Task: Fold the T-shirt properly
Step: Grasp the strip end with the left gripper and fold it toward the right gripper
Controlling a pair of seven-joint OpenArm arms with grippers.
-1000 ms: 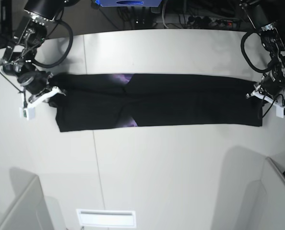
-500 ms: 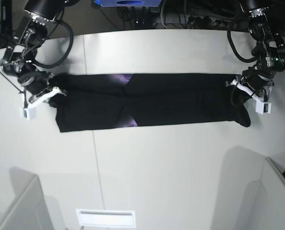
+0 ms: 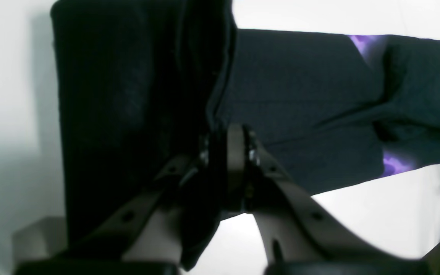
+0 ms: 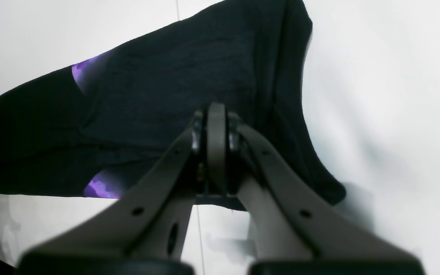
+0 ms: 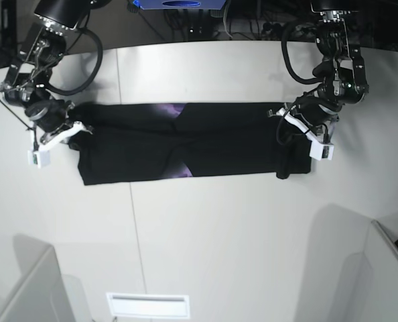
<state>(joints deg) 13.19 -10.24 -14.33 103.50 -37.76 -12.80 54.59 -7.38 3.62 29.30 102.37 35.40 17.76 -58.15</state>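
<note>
On the table (image 5: 206, 241), the right hand (image 5: 70, 131) clamps one end of the T-shirt (image 5: 185, 144) to anchor the long folded band, while the left hand (image 5: 299, 124) pinches the other end, lifted inward to fold it over.

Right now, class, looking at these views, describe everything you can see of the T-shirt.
The T-shirt is black cloth, folded into a long narrow band lying flat across the white table. Small purple patches show near its middle. The left gripper is shut on one end, lifting it so that it folds over; the right gripper is shut on the other end.
</note>
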